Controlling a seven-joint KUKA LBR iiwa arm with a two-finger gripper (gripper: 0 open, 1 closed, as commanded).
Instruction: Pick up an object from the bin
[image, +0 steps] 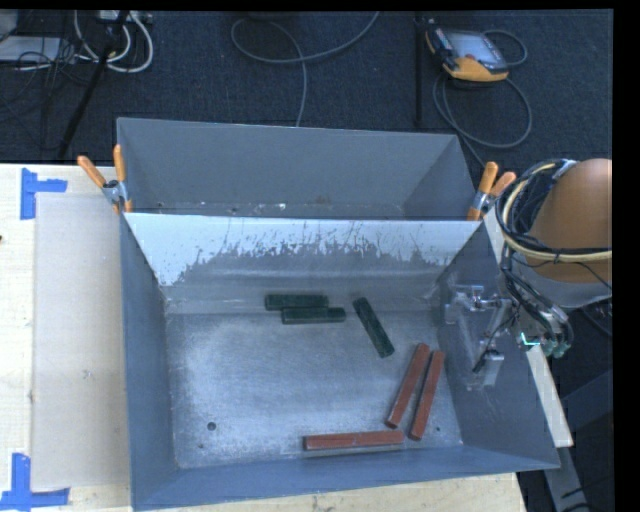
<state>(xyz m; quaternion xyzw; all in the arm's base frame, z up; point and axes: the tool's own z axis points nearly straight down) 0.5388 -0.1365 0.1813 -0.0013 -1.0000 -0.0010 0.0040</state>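
The end effector is seen at the right side of the grey bin, above its sloping right wall; whether it is released or clenched cannot be told. Nearest to it, two reddish-brown bars are laid side by side, slanted, on the bin floor. A third reddish-brown bar is laid along the front. Near the back, a pair of dark green bars is set together, with one slanted dark green bar beside it

Dark carpet; looped cables; orange-rimmed handheld device.
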